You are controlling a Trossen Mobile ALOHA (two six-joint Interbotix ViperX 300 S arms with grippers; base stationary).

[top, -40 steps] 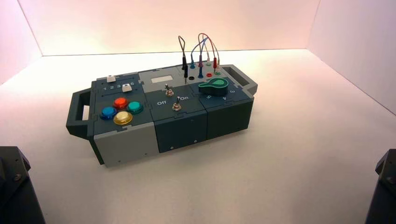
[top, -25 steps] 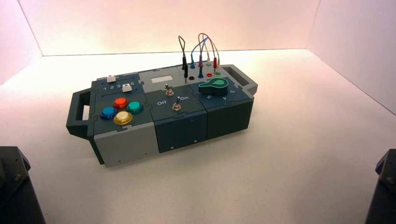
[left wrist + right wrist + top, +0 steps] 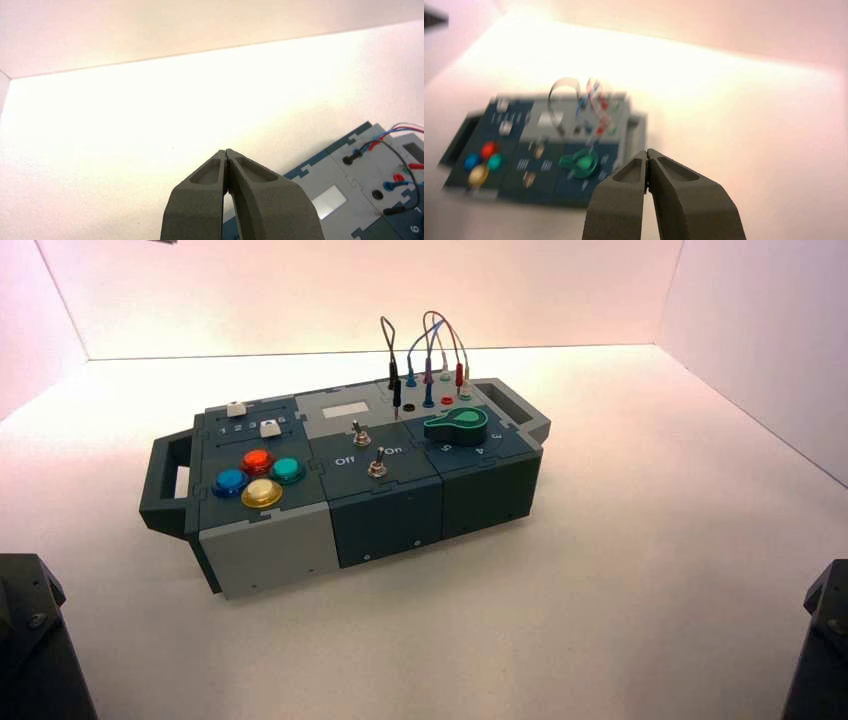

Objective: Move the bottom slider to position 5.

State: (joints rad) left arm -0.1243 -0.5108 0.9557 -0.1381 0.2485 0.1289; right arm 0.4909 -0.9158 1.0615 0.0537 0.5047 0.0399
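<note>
The box (image 3: 300, 530) stands turned on the white table. Its bottom slider has a white cap (image 3: 268, 427) on the dark panel at the box's left rear, in the straight row of white numerals; the numeral 5 (image 3: 284, 420) lies just right of the cap. A second white cap (image 3: 237, 408) sits on the slider behind it. My left gripper (image 3: 227, 151) is shut and empty, off the box's wire corner (image 3: 360, 165). My right gripper (image 3: 647, 151) is shut and empty, well short of the box (image 3: 499, 180).
Four coloured buttons (image 3: 258, 478) sit in front of the sliders. Two toggle switches (image 3: 377, 466) stand mid-box, a green knob (image 3: 456, 424) to their right, and plugged wires (image 3: 430, 350) rise at the rear. Both arms are moving above the table. White walls enclose the table.
A small dark shape now shows at the high view's top left edge. The box and the slider caps stand as before; both arms have moved.
</note>
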